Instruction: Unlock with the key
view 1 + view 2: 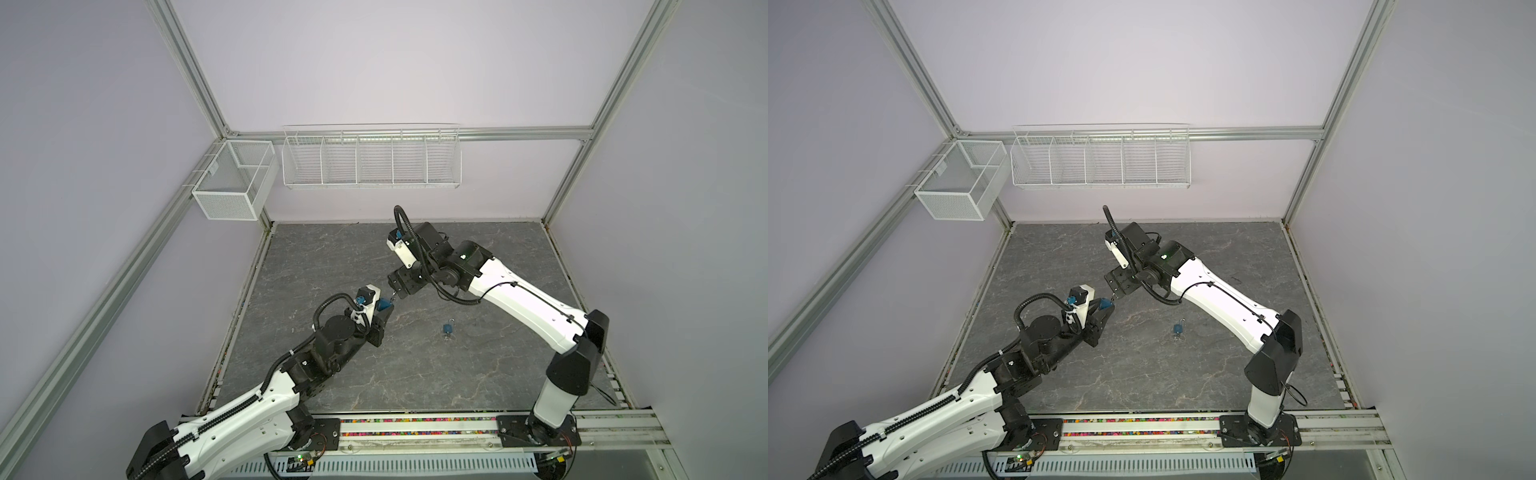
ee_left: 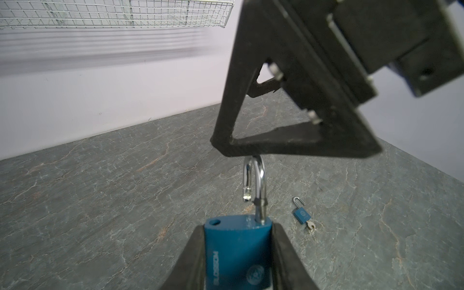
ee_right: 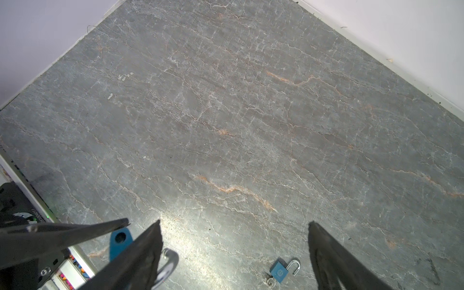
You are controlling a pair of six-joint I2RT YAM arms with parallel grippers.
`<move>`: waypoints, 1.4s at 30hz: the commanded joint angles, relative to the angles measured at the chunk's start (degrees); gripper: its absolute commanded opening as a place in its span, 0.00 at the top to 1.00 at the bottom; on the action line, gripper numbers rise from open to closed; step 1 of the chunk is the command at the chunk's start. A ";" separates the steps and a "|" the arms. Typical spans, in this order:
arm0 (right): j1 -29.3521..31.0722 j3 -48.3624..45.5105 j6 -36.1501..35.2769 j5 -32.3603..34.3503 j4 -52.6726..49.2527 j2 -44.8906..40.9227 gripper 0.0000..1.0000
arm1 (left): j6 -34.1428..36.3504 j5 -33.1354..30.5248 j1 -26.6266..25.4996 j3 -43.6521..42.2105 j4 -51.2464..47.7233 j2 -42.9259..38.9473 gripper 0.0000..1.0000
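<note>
The left pincer (image 2: 237,233) is clamped on the bigger blue padlock (image 2: 238,256). The body is pinched by its two narrow edges and held up off the worktop (image 2: 100,200), with the steel loop (image 2: 261,180) pointing away from the wrist. That loop looks popped already: one leg sits in the body and the free end is swung clear of its hole. No key can be seen in this one, as the bottom end is buried in the grip.

The right pincer (image 3: 234,224) is spread wide with nothing held, and one finger (image 2: 226,113) is parked right at the top of the loop. Touching or just shy can't be told, tbh.

Further out, a smaller padlock (image 2: 301,214) is lying flat on the worktop, well apart from both arms. Its loop is open too, and a key (image 2: 310,226) is stuck in its bottom.

So the step in hand is probably getting the held loop swung fully open. It's best done gently. The body should be squeezed square so it isn't twisted out of the grip, and the loop should be nudged along its own swing, not levered sideways. If it gets pinched, the top of the bend should be caught, since that chrome is likely slippery.
</note>
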 commanded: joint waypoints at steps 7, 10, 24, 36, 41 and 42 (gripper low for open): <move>-2.35 -0.03 -3.30 -5.50 -3.27 1.02 0.09 | 0.85 -1.67 -0.22 0.05 3.83 -0.95 1.00; -2.89 -2.01 -3.32 -6.78 -1.83 -0.42 0.08 | 0.83 -1.70 -0.16 0.05 3.85 -0.98 1.00; -5.22 -6.95 -2.79 -7.33 2.49 -6.80 0.08 | 1.35 -0.05 -0.18 0.51 4.29 -0.05 1.00; -6.45 0.04 -3.97 -15.47 1.30 1.56 0.07 | 1.44 2.04 -0.24 2.02 5.09 1.65 1.00; -7.72 -1.24 -5.58 -20.70 1.21 2.17 0.07 | 1.26 1.05 -0.15 2.02 4.87 0.86 1.00; -8.06 -1.84 -5.68 -21.77 1.60 1.88 0.07 | 1.26 0.86 -0.21 2.00 4.80 0.74 1.00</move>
